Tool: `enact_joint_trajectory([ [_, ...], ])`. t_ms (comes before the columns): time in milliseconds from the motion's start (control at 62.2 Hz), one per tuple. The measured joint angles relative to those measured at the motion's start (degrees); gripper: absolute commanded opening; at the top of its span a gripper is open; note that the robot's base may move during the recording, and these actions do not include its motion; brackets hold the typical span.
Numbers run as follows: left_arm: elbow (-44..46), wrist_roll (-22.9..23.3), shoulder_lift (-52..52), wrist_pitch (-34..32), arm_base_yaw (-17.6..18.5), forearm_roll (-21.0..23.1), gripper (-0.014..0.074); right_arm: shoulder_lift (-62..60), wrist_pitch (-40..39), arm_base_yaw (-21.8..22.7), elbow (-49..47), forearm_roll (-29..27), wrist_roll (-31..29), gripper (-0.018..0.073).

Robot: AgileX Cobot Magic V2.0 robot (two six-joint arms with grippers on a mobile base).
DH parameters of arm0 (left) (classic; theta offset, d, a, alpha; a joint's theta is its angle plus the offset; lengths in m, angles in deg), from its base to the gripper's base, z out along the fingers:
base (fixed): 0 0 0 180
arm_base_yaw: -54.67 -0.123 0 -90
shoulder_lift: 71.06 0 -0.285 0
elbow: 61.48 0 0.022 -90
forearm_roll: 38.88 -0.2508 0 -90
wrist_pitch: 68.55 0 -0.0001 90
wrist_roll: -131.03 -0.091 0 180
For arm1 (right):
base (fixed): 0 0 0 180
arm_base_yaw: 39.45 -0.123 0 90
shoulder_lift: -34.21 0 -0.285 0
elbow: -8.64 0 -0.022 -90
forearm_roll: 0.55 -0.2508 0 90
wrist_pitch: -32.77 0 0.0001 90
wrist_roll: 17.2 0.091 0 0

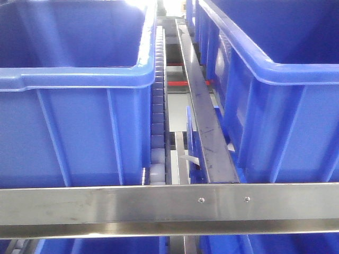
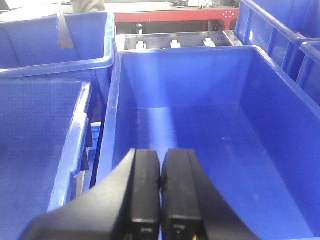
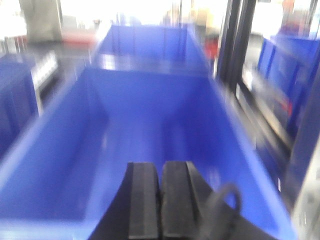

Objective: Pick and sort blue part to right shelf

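Note:
My left gripper (image 2: 160, 172) is shut, its black pads pressed together with nothing between them. It hangs over the near end of a large blue bin (image 2: 210, 150) whose floor is bare. My right gripper (image 3: 161, 177) is also shut and empty, above another blue bin (image 3: 150, 135) that looks bare inside; this view is blurred. The blue part is out of view in all three views. Neither gripper appears in the front view, which shows two blue bins, one on the left (image 1: 74, 121) and one on the right (image 1: 280, 106), on the shelf.
A steel shelf bar (image 1: 169, 209) crosses the front view low down. A roller track (image 1: 158, 106) and a metal rail (image 1: 204, 116) run between the bins, with a thin blue piece (image 1: 191, 132) upright beside the rail. More blue bins (image 2: 40, 165) flank the left gripper. A dark post (image 3: 239, 40) stands right.

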Motion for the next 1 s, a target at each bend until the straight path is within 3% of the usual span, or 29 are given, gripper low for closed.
enact_joint_trajectory([
  [498,0.0,0.0,0.0,0.0,0.0,0.0,0.0125,0.0,-0.3,0.0,0.0,0.0,0.0,0.0038],
  [659,-0.2,-0.7,1.1,0.1,-0.4,2.5,0.0125,0.0,-0.3,0.0,0.0,0.0,0.0,0.0038],
  [740,-2.0,-6.3,4.3,-0.4,-3.0,7.3,0.0125,0.0,-0.3,0.0,0.0,0.0,0.0,0.0038],
  [997,-16.6,-16.4,16.0,-9.6,-14.4,18.1,0.0125,0.0,-0.5,0.0,0.0,0.0,-0.1,0.0038],
])
